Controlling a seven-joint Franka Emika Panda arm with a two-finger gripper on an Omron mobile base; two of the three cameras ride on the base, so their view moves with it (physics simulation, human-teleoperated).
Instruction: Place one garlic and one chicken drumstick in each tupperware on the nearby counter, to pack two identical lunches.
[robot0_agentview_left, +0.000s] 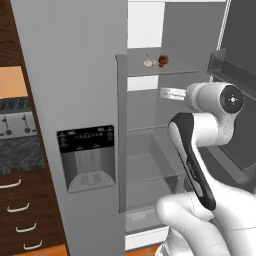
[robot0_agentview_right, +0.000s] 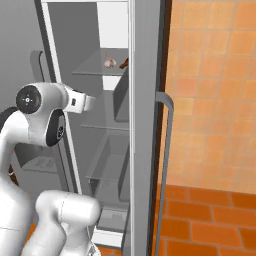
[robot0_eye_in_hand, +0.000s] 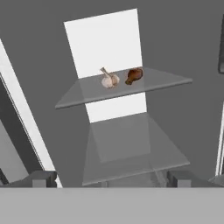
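A pale garlic (robot0_eye_in_hand: 109, 79) and a brown chicken drumstick (robot0_eye_in_hand: 134, 75) lie side by side on the upper glass shelf (robot0_eye_in_hand: 78, 97) of the open fridge, drumstick to the right. Both base views show them too: garlic (robot0_agentview_left: 148, 61) (robot0_agentview_right: 108, 61), drumstick (robot0_agentview_left: 163, 61) (robot0_agentview_right: 124, 62). My gripper (robot0_eye_in_hand: 111, 179) is open with nothing between its fingertips (robot0_eye_in_hand: 41, 178); it hangs in front of the fridge opening, below shelf level and some way short of the food. The hand (robot0_agentview_left: 167, 93) (robot0_agentview_right: 84, 102) points into the fridge. The tupperware is out of view. The counter (robot0_agentview_left: 20, 155) is far left.
The closed left fridge door (robot0_agentview_left: 75, 100) carries a dispenser panel (robot0_agentview_left: 87, 157). The open right door (robot0_agentview_left: 235, 75) with its bins stands close beside my wrist. Lower glass shelves (robot0_eye_in_hand: 131, 153) sit under the food. A toaster (robot0_agentview_left: 15, 125) is on the counter, above drawers (robot0_agentview_left: 20, 210).
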